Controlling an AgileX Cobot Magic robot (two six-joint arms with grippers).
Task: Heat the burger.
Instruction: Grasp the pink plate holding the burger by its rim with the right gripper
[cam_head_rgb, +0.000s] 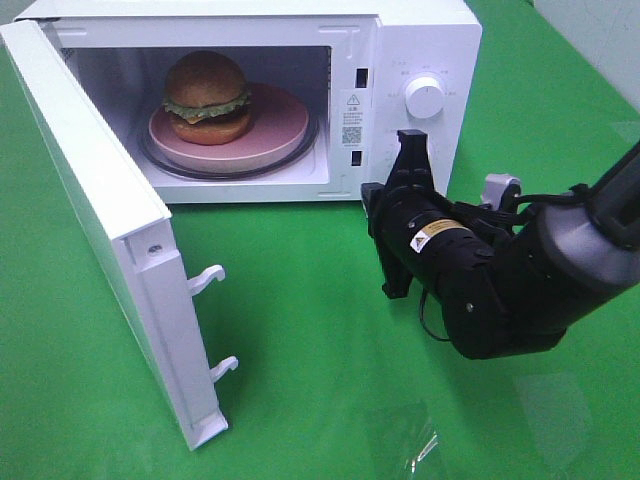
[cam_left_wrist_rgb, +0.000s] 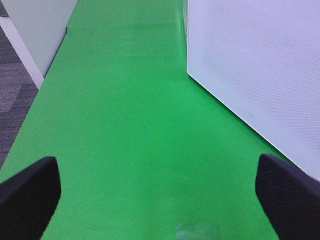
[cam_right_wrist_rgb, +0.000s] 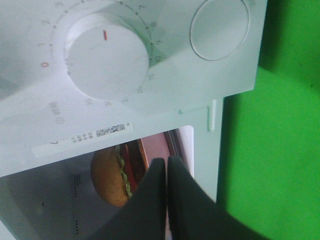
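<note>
Nearest, toward the near left corner: microwave door, standing wide open, two latch hooks jutting from its free edge; open, presumably, with the closing step not yet done. By the left edge, over bare green cloth: left gripper, fingers spread far apart, nothing between them, close beside the door's outer face; looks parked out of the way, or perhaps placed ready to push that door shut. Reaching inward from the near right corner: right gripper, fingers pressed together on nothing, tips aimed at the front of the microwave, just beside the cavity opening and below the dial; cannot tell whether touching the panel. Held together that way, probably, to serve as one blunt tip for door or controls. Along the far edge, inside the cavity: the burger, upright on a pink plate, sitting off-centre toward the side nearer the left edge, plate in turn on the glass turntable. Loading judged complete; still to do, by the look of things, shutting the door and setting the time. Count: one microwave, one door, one burger, one plate, one turntable, two grippers, two latch hooks, one marked dial plus a second round control in the right wrist view.
</note>
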